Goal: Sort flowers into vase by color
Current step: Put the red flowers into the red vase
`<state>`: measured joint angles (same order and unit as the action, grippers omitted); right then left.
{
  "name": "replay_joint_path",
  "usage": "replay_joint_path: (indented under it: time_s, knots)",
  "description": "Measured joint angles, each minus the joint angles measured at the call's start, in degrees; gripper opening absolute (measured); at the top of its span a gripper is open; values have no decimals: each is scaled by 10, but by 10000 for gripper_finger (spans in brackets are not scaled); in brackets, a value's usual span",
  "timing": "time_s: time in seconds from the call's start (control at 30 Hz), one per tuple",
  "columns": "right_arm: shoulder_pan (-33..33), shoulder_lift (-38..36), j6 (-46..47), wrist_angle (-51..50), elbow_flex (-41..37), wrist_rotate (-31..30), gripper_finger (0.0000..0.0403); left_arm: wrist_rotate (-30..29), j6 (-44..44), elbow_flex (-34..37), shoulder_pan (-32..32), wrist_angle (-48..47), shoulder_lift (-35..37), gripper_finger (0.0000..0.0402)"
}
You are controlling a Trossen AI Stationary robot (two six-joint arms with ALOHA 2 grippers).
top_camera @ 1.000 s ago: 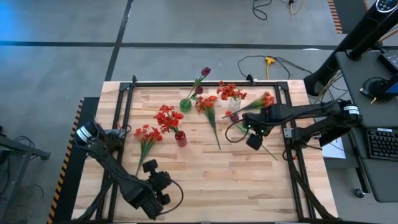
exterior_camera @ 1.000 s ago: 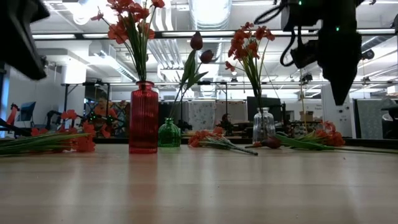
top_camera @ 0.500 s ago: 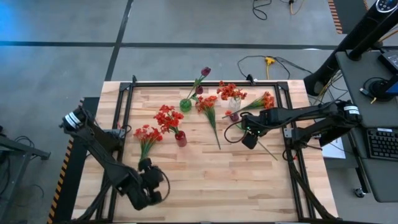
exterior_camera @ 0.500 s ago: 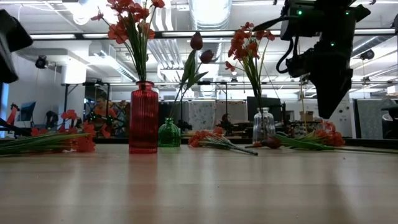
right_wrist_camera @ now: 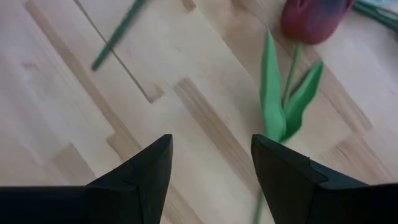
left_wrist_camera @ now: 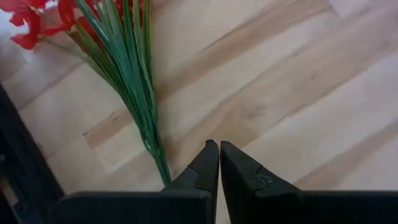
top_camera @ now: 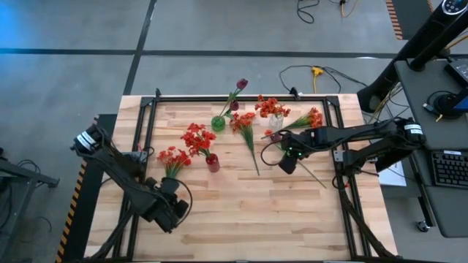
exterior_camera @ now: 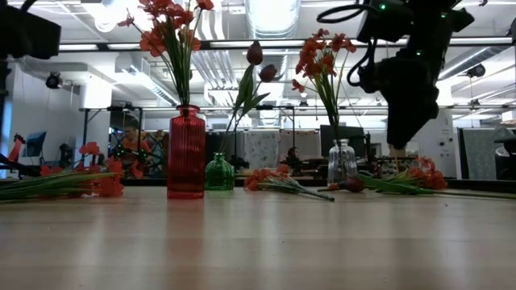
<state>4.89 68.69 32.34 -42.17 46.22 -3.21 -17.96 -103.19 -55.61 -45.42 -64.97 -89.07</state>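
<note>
A loose red flower (top_camera: 173,156) lies on the table at the left, its stem end (left_wrist_camera: 163,174) toward the near edge. My left gripper (left_wrist_camera: 217,147), shut, stands just beside that stem end (top_camera: 170,187). A purple tulip (right_wrist_camera: 309,18) lies on the table at the right with its leafy stem (right_wrist_camera: 281,106). My right gripper (right_wrist_camera: 211,149) hangs open over it (top_camera: 287,162), the stem nearer one finger. Red blooms stand in a red vase (top_camera: 212,163), tulips in a green vase (top_camera: 218,123), and orange-red blooms in a clear vase (top_camera: 276,121).
Two loose orange-red flowers lie on the table, one in the middle (top_camera: 247,131) and one at the far right (top_camera: 311,117). A black frame (top_camera: 150,124) runs along the table's edges. The near half of the table (top_camera: 248,219) is bare wood.
My left gripper has swung from the near edge toward the far edge and the loose red flower's stem end, rolling as it went and staying shut. My right gripper has tipped further down and drifted a little toward the table's left, staying open.
</note>
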Motion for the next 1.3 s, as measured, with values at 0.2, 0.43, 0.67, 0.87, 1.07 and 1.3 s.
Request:
replay_joint_path:
  time_s: [0.2, 0.43, 0.67, 0.87, 1.07, 1.3]
  knots:
    - [0, 0, -4, 12, 0, 0, 209, 8, -33, 0, 10, -16, -21, 7]
    - [0, 0, -1, 29, 0, 0, 209, 40, -62, 3, 14, -36, -44, 75]
    - [0, 0, -2, 51, 0, 0, 209, 74, -104, 64, 29, -24, -46, 133]
    - [0, 0, -5, 57, 0, 0, 209, 79, -102, 118, 34, 61, -45, 136]
    - [0, 0, -7, 62, 0, -1, 209, 78, -113, 130, 34, 69, -43, 134]
    - [0, 0, -16, 81, 0, -19, 209, 76, -112, 131, 34, 69, -44, 119]
